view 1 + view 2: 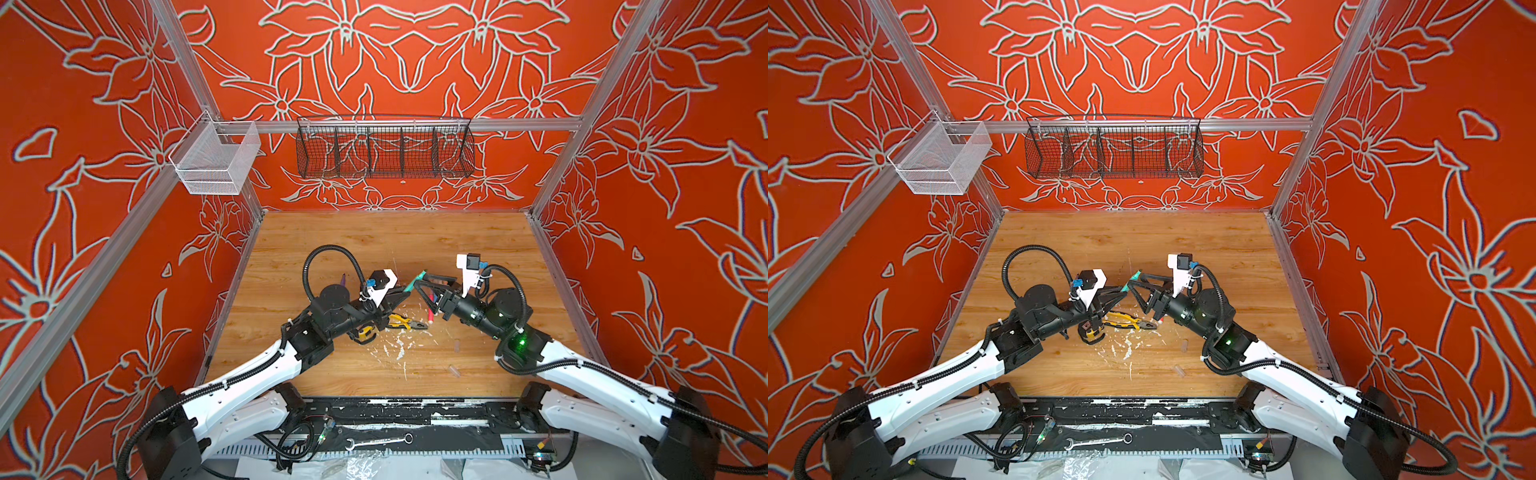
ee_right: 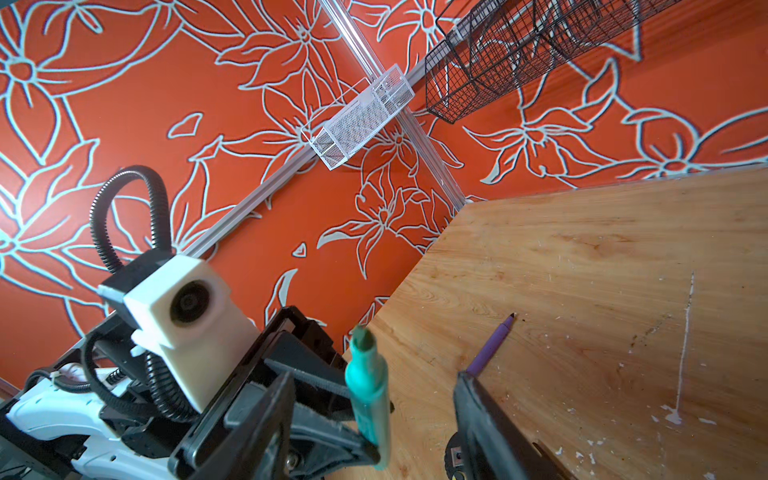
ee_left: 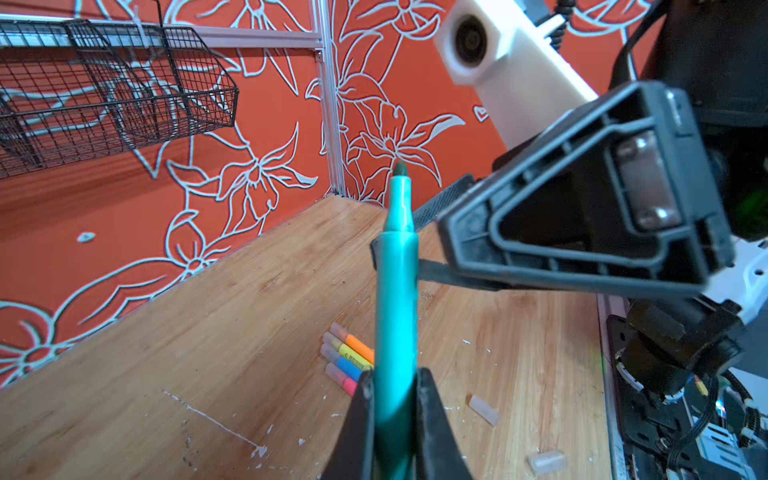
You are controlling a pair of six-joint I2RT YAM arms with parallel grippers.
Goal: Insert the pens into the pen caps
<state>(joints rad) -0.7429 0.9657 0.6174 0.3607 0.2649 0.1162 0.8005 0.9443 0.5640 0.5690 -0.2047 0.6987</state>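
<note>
Clamping the green pen (image 3: pixel 397 291) by its barrel, the left hand (image 3: pixel 395 376) is closed tight; the right hand (image 2: pixel 374 378) stands wide, 1 jaw either side of the pen

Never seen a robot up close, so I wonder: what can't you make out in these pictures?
Purple pen: rear end behind a finger of the right gripper, right wrist view.
Row of four pens: rear ends behind the green pen, left wrist view.
Pliers: handles partly under the left arm in both top views.
</note>
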